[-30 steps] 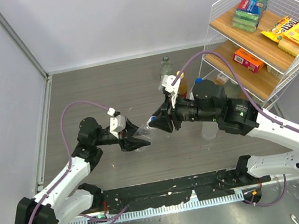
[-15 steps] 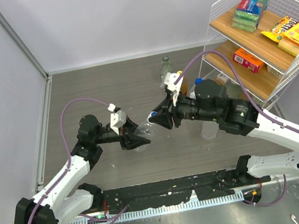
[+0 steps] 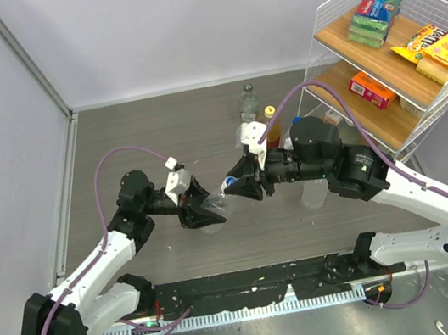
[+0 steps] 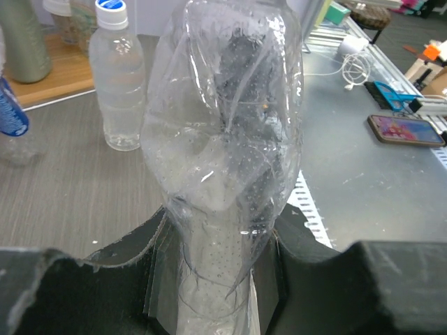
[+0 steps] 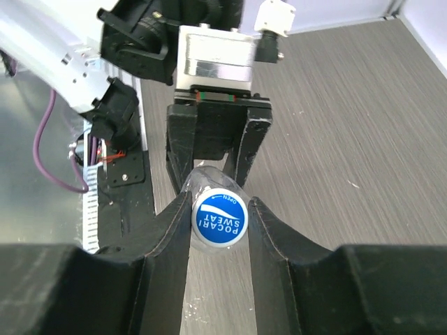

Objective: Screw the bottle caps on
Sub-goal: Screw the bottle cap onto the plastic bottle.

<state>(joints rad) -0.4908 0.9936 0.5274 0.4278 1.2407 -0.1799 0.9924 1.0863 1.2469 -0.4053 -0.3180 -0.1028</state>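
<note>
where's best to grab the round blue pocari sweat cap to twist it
Take the round blue plastic cap by its side wall, a finger on either side, coming straight in along the neck: the clear crumpled plastic bottle, clamped in the left gripper, points its cap at the right gripper.

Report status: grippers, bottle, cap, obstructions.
Left gripper shut on clear bottle. Right gripper shut on blue cap at its mouth. Other bottles stand apart, nothing in the way.

White arms, black grippers, purple cables
</note>
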